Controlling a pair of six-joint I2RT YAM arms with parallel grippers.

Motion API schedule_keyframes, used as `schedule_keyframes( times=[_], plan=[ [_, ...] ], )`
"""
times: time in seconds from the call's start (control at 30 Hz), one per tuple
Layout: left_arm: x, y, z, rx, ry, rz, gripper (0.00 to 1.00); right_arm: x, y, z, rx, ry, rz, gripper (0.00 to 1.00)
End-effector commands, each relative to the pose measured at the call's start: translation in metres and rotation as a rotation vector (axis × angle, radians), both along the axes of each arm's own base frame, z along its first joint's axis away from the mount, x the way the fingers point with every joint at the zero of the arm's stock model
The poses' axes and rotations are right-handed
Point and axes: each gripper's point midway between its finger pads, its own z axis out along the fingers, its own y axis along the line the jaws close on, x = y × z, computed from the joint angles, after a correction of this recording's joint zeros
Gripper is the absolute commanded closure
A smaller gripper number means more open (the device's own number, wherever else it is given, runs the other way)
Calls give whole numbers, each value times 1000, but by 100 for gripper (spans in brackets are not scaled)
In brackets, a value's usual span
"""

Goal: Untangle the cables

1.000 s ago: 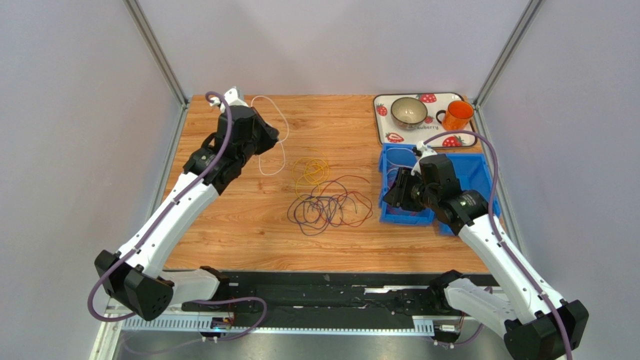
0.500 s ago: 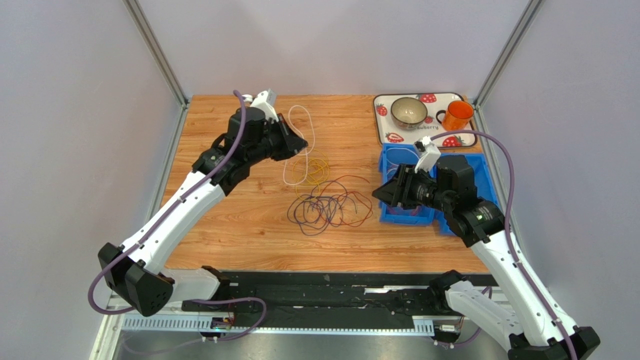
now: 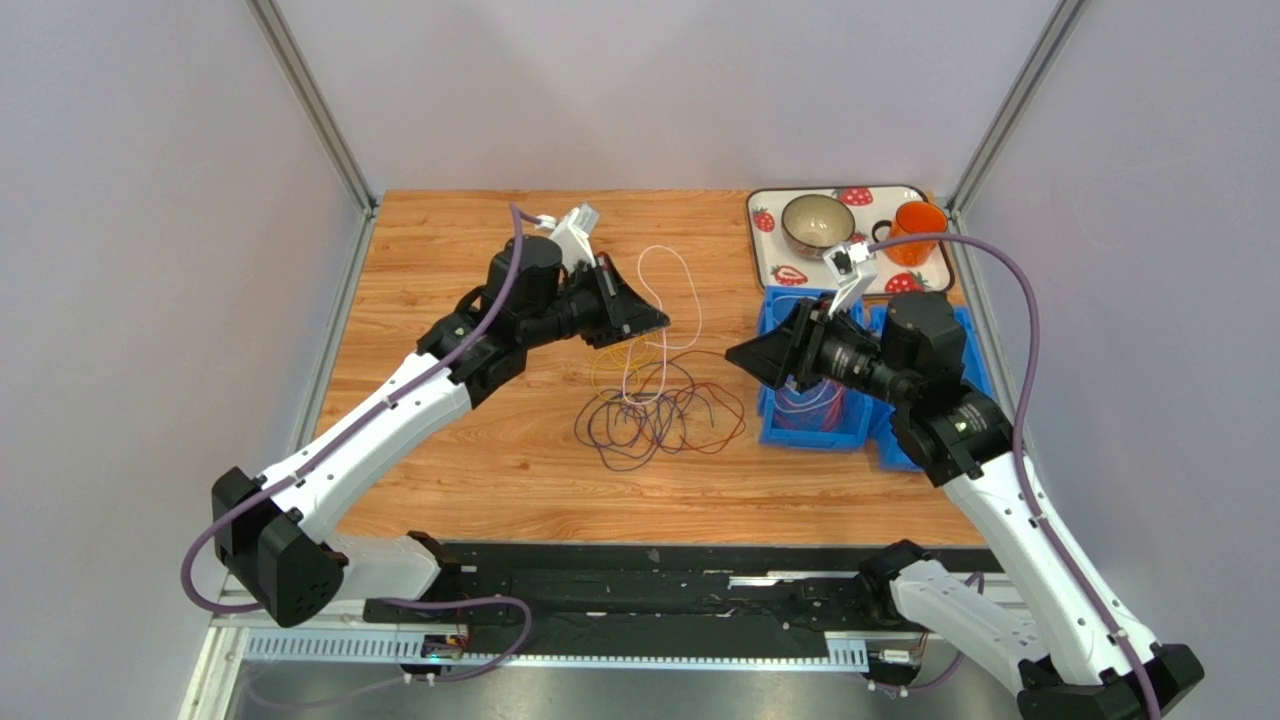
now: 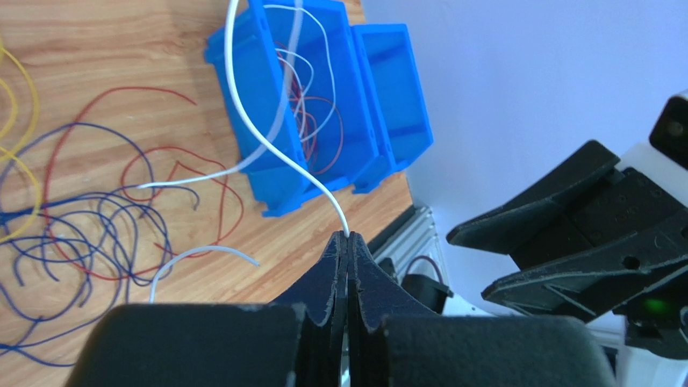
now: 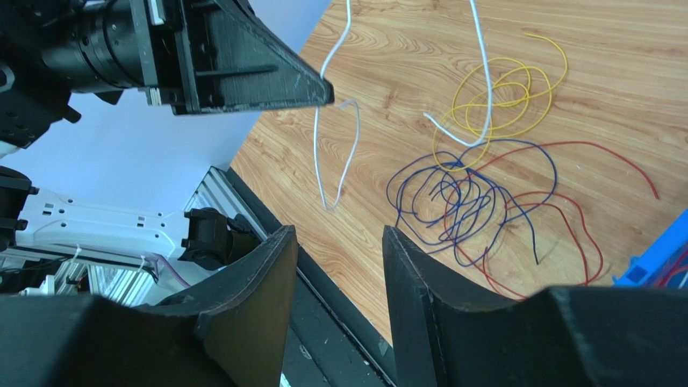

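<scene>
My left gripper [image 3: 661, 318] is shut on a white cable [image 3: 670, 285], which hangs in a loop above the table's middle. In the left wrist view the closed tips [image 4: 348, 236] pinch that white cable [image 4: 274, 145]. Below lies a tangle of blue-purple and red cables [image 3: 661, 417], with yellow cables [image 5: 501, 97] just beyond it. My right gripper [image 3: 736, 357] is open and empty, raised left of the blue bin and facing the left gripper. Between its fingertips [image 5: 339, 234] I see only the table edge.
Two blue bins [image 3: 917, 450] stand at the right; the left one [image 4: 250, 72] holds red and white wires. A strawberry tray [image 3: 774, 248] at the back right carries a bowl [image 3: 818, 222] and an orange mug [image 3: 914, 230].
The left arm swung from the far left to the table's middle, carrying the white cable. The right gripper rose from the blue bin, moved left and opened slightly.
</scene>
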Motion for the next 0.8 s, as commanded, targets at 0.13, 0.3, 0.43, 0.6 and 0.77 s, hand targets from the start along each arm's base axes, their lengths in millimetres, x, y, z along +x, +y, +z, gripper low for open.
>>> schedule_keyframes(
  times=[0.13,0.3,0.43,0.6,0.77],
  plan=[
    [-18,-22,21,-119,-10,-85,100,8,24,29,48,-81,61,54],
    [-22,-29,19,-120,-4,-103,100,9,36,26,31,-84,73,55],
    [-27,-35,19,-126,-2,-119,100,11,44,22,18,-78,85,56],
    [-30,-40,18,-128,3,-130,100,16,48,22,14,-82,78,58],
    [-33,-45,19,-133,3,-143,100,20,49,19,2,-78,71,61]
  ],
)
